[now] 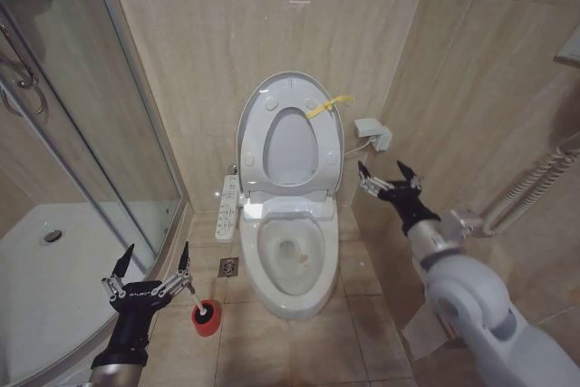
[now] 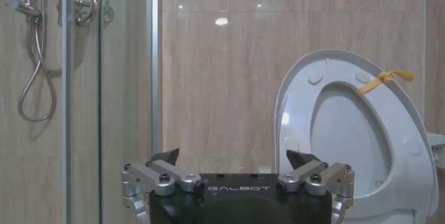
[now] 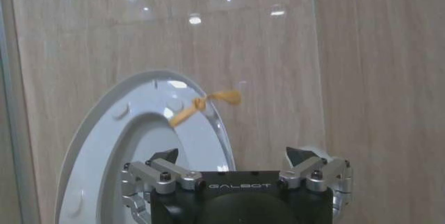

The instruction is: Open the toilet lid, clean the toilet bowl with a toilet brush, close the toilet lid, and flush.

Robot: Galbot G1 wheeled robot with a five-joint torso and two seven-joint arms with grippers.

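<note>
Beige marble-look tile wraps this narrow bathroom, with a curved glass shower enclosure point(image 1: 86, 133) filling the side toward nine o'clock of the toilet. At the centre of the head view the toilet lid point(image 1: 292, 138) stands raised against the back wall, yellow strap point(image 1: 328, 106) dangling near its top edge, the seat lifted with it, and the toilet bowl point(image 1: 290, 256) lies exposed below with water at its bottom. So the opening step looks done; the brush step is in hand.

Down at seven o'clock from the bowl, the red holder of the toilet brush point(image 1: 206, 317) sits on the floor tiles. The left gripper point(image 1: 150, 275) hovers just beside it at about ten o'clock, fingers spread wide and holding nothing. A good pickup would likely mean lowering straight over the handle and closing around the thin stick rather than the cup, then lifting vertically so the holder does not tip.

Room is tight: the shower's raised curb runs close behind the left arm, and the control panel point(image 1: 228, 208) juts out at nine o'clock of the bowl rim, so any swing toward the bowl should stay low and forward.

The right gripper point(image 1: 388, 178) is moving at three o'clock of the lid, released and empty, near a wall fitting point(image 1: 373, 132).
</note>
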